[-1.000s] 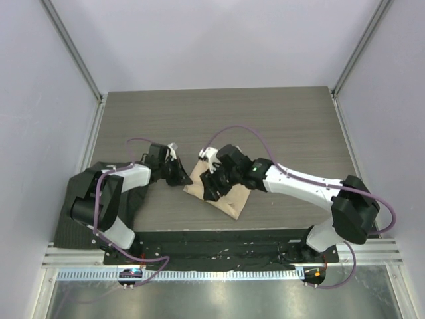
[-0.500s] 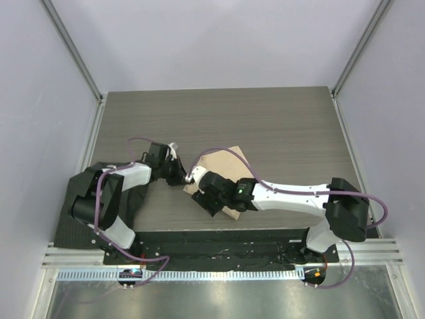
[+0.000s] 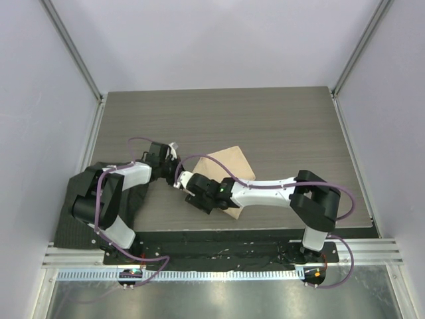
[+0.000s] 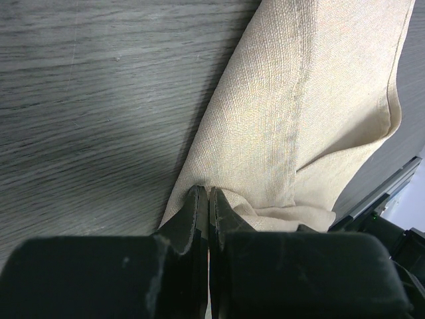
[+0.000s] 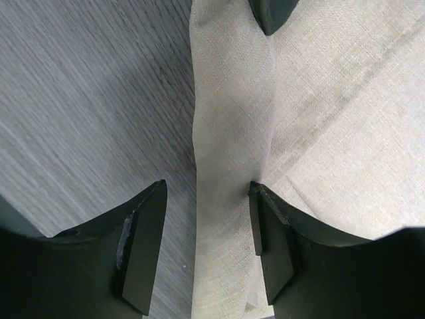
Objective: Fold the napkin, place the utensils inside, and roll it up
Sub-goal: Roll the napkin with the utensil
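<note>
The beige napkin [image 3: 230,165] lies on the grey wood table, with a folded strip running along its left edge [image 5: 229,133]. My left gripper [image 3: 176,174] sits at its left corner. Its jaws are pressed together, and the cloth [image 4: 292,119] bunches up to their tips [image 4: 204,193]. My right gripper [image 3: 189,185] comes in from the right, just beside the left one. Its jaws are open and straddle the folded strip [image 5: 207,187] without squeezing it. A dark fingertip [image 5: 271,14] of the left gripper shows at the top of the right wrist view. The utensils are out of view.
A dark ribbed cloth [image 3: 70,222] lies at the table's left front corner under the left arm. A black strip [image 3: 219,238] runs along the near edge by the arm bases. Pale walls and metal posts [image 3: 73,50] close in the table's sides and back.
My right arm has swung left and drawn its elbow in. This brings its gripper up to the left gripper and uncovers the napkin's far half. The left gripper has stayed put.
</note>
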Controlling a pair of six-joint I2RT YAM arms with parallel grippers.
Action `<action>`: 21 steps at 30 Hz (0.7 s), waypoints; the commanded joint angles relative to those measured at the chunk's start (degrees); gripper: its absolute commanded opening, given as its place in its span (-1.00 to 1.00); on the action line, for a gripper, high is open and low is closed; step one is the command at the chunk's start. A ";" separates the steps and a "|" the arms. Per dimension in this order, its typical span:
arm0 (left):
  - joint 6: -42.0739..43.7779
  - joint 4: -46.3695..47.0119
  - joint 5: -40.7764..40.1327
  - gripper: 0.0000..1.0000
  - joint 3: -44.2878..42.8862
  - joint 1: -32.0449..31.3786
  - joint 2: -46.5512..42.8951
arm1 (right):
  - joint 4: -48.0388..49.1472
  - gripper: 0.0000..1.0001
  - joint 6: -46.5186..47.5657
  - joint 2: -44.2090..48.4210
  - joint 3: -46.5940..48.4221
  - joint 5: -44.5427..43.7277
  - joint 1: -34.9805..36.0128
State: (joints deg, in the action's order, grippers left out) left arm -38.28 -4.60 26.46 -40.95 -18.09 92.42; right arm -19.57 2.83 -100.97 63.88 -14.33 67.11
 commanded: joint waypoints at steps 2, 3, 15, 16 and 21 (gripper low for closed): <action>1.98 -1.99 -1.32 -1.00 -0.62 -0.02 1.00 | 2.78 0.18 2.97 -2.65 2.75 -1.84 -0.84; 2.07 -2.08 -1.32 -1.00 -0.71 -0.02 0.83 | 2.87 0.18 3.06 -2.92 2.57 -1.67 -1.10; 2.25 -1.20 0.08 -1.00 -1.06 -0.02 -0.31 | 3.22 -0.07 3.41 -5.03 -0.77 6.06 -5.06; 2.25 -1.29 0.09 -1.00 -1.32 -0.02 -0.57 | 3.31 -0.15 3.32 -5.11 -1.12 6.50 -5.06; 2.07 -1.90 -0.44 -1.00 -2.55 -0.02 -1.54 | 3.58 -0.46 2.97 -4.24 -3.75 10.18 -5.06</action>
State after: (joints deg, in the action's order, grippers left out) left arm -37.19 -4.97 26.76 -41.28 -18.09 92.40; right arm -16.03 6.00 -104.81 63.35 -8.64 62.24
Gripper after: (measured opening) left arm 0.023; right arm 0.307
